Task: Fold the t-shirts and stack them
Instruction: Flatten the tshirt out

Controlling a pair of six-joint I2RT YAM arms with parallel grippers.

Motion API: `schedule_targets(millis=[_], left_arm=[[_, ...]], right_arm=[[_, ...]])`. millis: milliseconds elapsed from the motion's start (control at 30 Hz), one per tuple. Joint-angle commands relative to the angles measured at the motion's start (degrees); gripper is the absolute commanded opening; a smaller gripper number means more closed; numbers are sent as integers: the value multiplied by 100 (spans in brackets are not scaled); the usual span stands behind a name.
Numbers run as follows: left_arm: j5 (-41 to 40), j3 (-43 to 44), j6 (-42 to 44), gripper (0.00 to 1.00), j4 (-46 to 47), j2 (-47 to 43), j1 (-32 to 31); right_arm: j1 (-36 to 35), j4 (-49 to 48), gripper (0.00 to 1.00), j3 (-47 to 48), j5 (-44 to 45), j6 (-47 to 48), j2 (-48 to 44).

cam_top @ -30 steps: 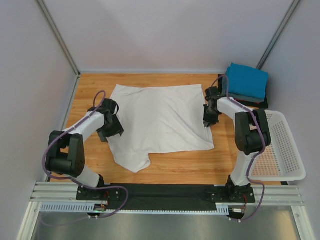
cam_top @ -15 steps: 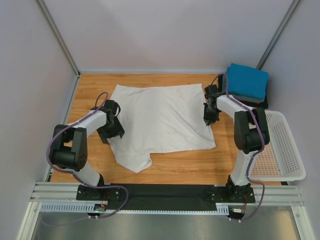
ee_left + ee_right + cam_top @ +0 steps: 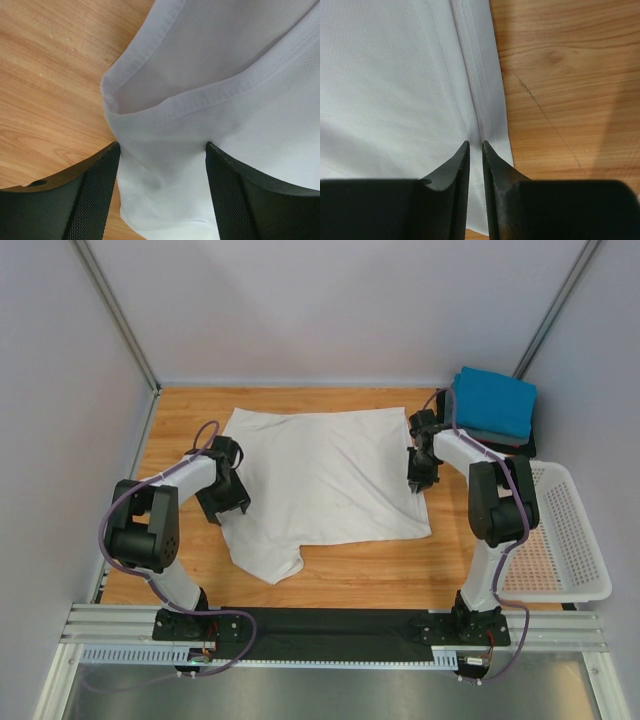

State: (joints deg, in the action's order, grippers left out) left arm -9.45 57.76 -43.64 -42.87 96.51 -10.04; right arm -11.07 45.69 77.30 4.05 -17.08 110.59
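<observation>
A large white t-shirt (image 3: 325, 475) lies spread flat on the wooden table. My left gripper (image 3: 231, 501) is at its left edge. In the left wrist view (image 3: 162, 150) its jaws are wide open, astride a folded hem of the white t-shirt (image 3: 210, 75). My right gripper (image 3: 418, 482) is at the shirt's right edge. In the right wrist view (image 3: 475, 145) its jaws are almost closed, pinching the hem of the white t-shirt (image 3: 395, 75). Folded blue (image 3: 495, 400), grey (image 3: 488, 436) and black (image 3: 527, 449) shirts are stacked at the back right.
A white perforated basket (image 3: 572, 540) stands at the right, beside the right arm. Bare wood (image 3: 360, 575) runs along the front of the table. Grey walls and metal posts close in the back and sides.
My left gripper has barely moved at the shirt's left edge, and its elbow has swung. The right gripper shifted slightly, and the shirt's lower right corner moved a little right.
</observation>
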Motion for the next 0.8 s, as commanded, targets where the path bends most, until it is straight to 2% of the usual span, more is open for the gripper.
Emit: schedule_targets(millis=[0, 133, 200, 767], left_arm=[[-74, 174, -57, 76, 33, 87, -6], [-127, 192, -48, 76, -2, 79, -6], [-144, 192, -48, 76, -19, 70, -6], [-382, 324, -40, 76, -186, 184, 2]], right_arm=[[0, -43, 16, 242, -89, -50, 130], [0, -43, 10, 277, -10, -15, 209], [0, 1, 1, 303, 8, -6, 235], [26, 273, 0, 426, 842, 56, 33]])
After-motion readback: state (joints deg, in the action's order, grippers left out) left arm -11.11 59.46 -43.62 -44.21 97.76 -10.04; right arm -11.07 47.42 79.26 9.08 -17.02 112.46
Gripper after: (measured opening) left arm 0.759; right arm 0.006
